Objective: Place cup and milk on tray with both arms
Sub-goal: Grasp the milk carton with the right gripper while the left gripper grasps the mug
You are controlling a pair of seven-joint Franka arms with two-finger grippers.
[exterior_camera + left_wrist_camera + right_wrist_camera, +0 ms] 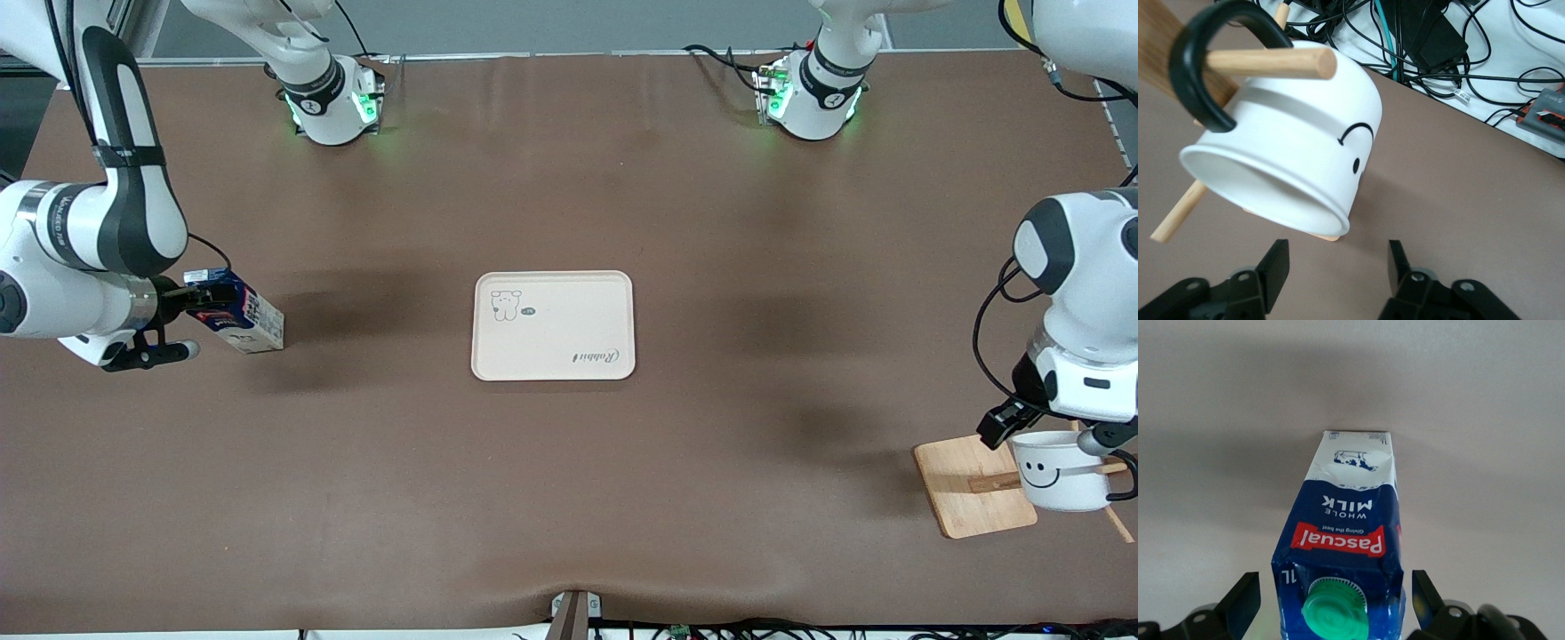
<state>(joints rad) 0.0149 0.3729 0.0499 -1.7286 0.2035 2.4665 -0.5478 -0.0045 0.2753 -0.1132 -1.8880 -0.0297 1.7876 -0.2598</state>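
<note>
The cup point(1060, 471) hangs on a wooden peg, left gripper point(1338, 270) spread open just beside its rim. Right gripper point(1331, 600) straddles the milk point(238, 313), fingers wide, not touching. The tray point(553, 326) holds nothing.

robot lab bench, two bolted-down arm bases point(333, 102) upper frame, brown table mat point(569, 498), cable tangle point(1451, 47) off table edge

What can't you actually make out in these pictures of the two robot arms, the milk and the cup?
- Front view: the right end effector is at the dark blue and white milk carton; the carton's cap is out of sight.
- Front view: the small print on the flat cream-beige rectangular tray is too small to read.
- Left wrist view: the small white smiley mug shows only part of its face; the rest curves away.
- Right wrist view: the carton's base is hidden by its own body.
</note>
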